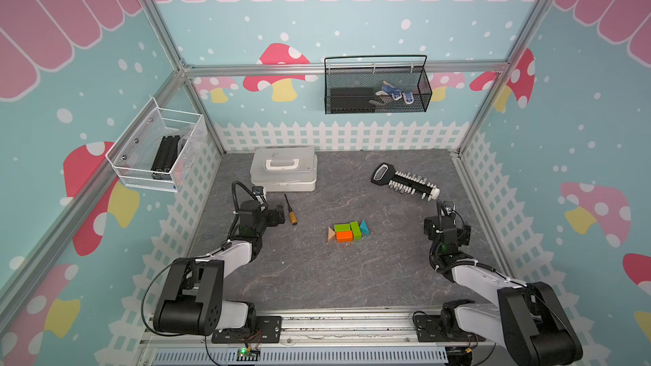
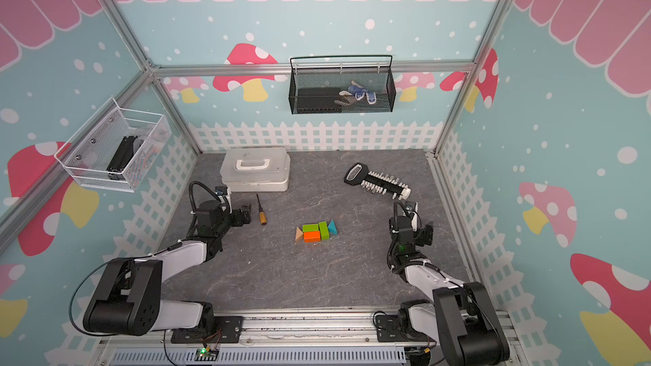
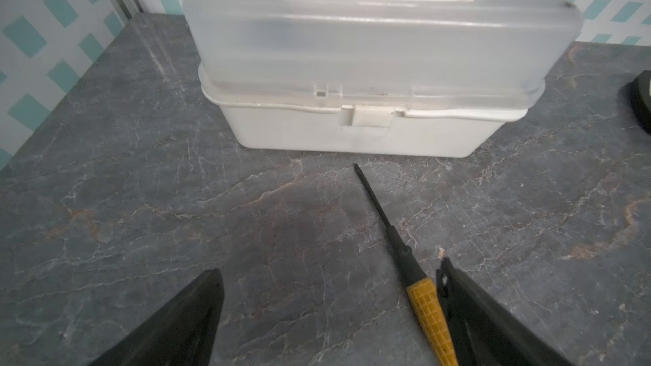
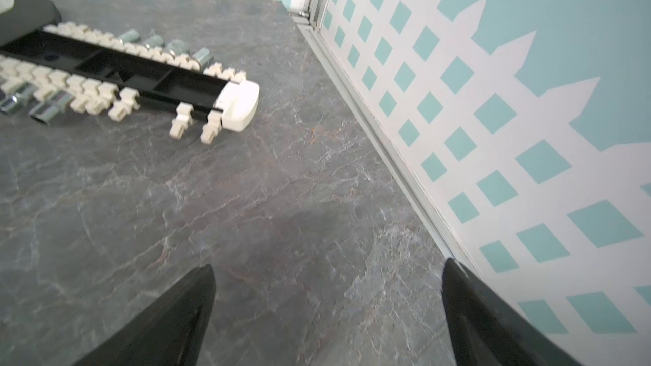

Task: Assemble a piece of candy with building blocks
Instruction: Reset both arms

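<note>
We see the piece of candy near the middle of the table, tan triangle at its nine o'clock end, teal triangle at three o'clock. Our left gripper, at nine o'clock from it beside the screwdriver, has jaws spread wide and empty; our right gripper, at three o'clock, is equally wide, holding nothing.

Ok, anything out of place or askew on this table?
Only minor things. The yellow-handled screwdriver lies loose by the open left hand, outside the closed plastic carry case. The piece of candy sits intact mid-table, its row slightly slanted. Nothing spilled or broken.
</note>
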### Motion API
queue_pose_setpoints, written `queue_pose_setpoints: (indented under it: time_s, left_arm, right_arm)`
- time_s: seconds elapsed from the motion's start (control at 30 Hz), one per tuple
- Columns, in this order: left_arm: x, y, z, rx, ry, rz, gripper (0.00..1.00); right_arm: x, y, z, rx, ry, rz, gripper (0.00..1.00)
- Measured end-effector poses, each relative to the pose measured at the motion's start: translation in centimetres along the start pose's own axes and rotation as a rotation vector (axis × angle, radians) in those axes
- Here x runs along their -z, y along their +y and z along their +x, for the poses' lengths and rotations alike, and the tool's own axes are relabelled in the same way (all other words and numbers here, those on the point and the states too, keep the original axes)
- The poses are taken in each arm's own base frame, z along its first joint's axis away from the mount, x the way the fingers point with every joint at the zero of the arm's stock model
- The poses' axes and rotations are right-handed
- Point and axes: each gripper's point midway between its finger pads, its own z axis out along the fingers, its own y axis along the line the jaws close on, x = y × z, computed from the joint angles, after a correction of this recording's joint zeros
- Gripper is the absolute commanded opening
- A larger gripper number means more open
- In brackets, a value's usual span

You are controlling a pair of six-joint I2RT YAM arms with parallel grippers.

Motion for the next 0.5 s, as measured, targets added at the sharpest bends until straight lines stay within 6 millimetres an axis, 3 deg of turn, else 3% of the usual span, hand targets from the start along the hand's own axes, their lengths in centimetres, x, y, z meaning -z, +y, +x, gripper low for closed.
queue_pose_setpoints:
  time_s: [0.13,0.27,0.4,0.5]
  left_arm:
    - [-0.8,1.6,-0.6,0.014,-0.094,-0.032,0.99]
    - [-1.3,2.8,1.6,0.031,-0.054,-0.055,0.99]
    - [-1.2,2.5,0.5,0.028,-0.104,-0.038,0.99]
    - [-1.2,2.4,0.1,0.027,-0.119,-0.034,0.99]
  right_arm:
    - [-1.8,0.5,-0.6,-0.016,-0.040,-0.001,0.99]
    - [-3.7,2.7,-0.7,0.029,-0.019,-0.082,1.00]
    - [-3.9,3.8,-2.2,0.007,-0.084,-0.166,1.00]
    - [-3.6,4.0,-1.0,0.015,-0.082,-0.187,1.00]
